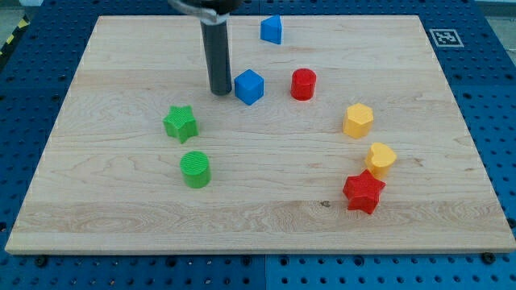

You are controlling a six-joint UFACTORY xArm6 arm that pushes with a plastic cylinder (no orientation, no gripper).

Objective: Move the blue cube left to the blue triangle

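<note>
The blue cube [249, 86] sits on the wooden board [121, 209], a little above its middle. The blue triangle [272, 30] lies near the board's top edge, up and slightly right of the cube. My dark rod comes down from the view's top, and my tip [219, 92] rests on the board just left of the blue cube, close to its left face. I cannot tell whether it touches the cube.
A red cylinder [303, 84] stands right of the blue cube. A yellow hexagon [358, 120], a yellow heart [380, 159] and a red star [363, 192] run down the right. A green star [181, 123] and a green cylinder [195, 169] sit at lower left.
</note>
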